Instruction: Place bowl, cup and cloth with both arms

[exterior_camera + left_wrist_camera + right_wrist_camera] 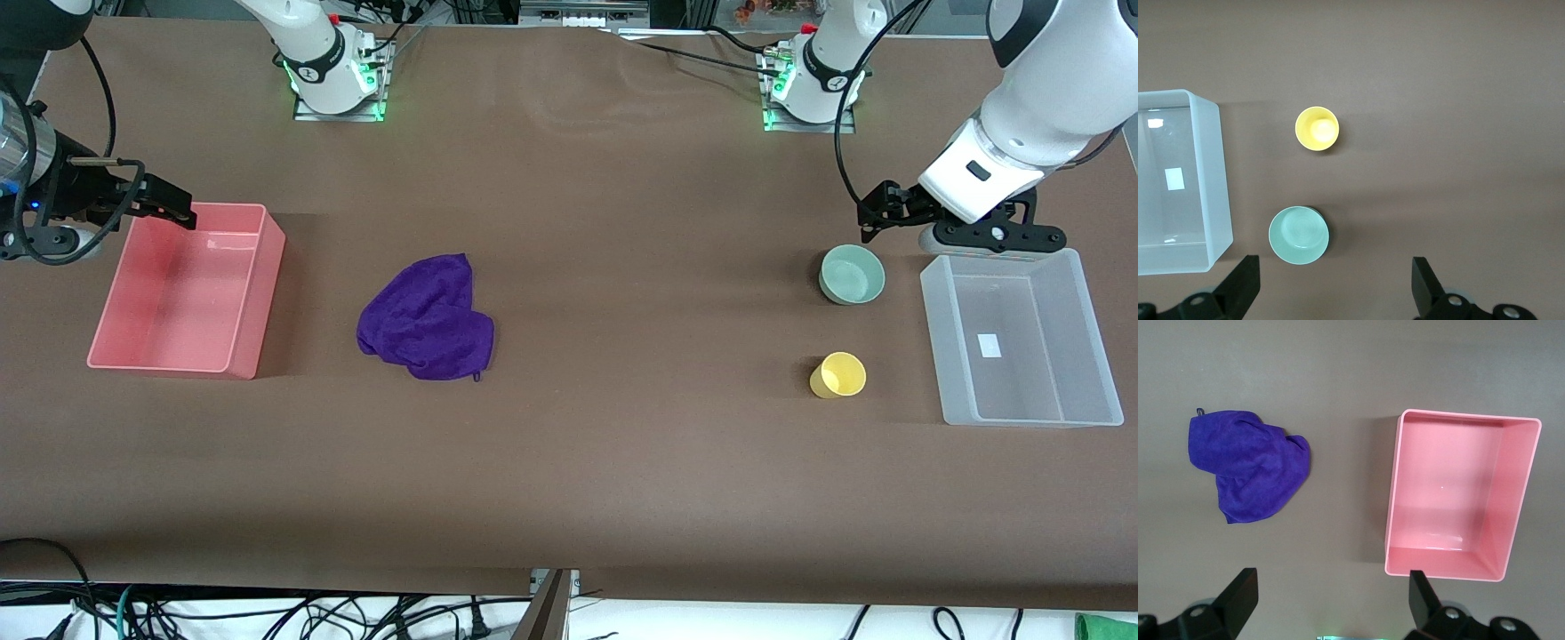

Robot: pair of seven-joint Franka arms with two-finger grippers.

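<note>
My left gripper hangs in the air over bare table just beside the bowl, at the left arm's end; fingers spread wide, nothing in them. My right gripper is up over the rim corner of the pink bin at the right arm's end, fingers also wide apart and empty. The mint-green bowl sits upright on the table, near the clear bin but not touching it. The yellow cup stands upright too, nearer the front camera than the bowl, apart from both bowl and clear bin. The purple cloth lies crumpled on the table toward the middle, near the pink bin but clear of it, its small corner loop on the edge nearest the front camera. Both bins hold none of the task things; the clear one shows a small white label on its floor. In the left wrist view the bowl and cup sit side by side along the clear bin's wall.
</note>
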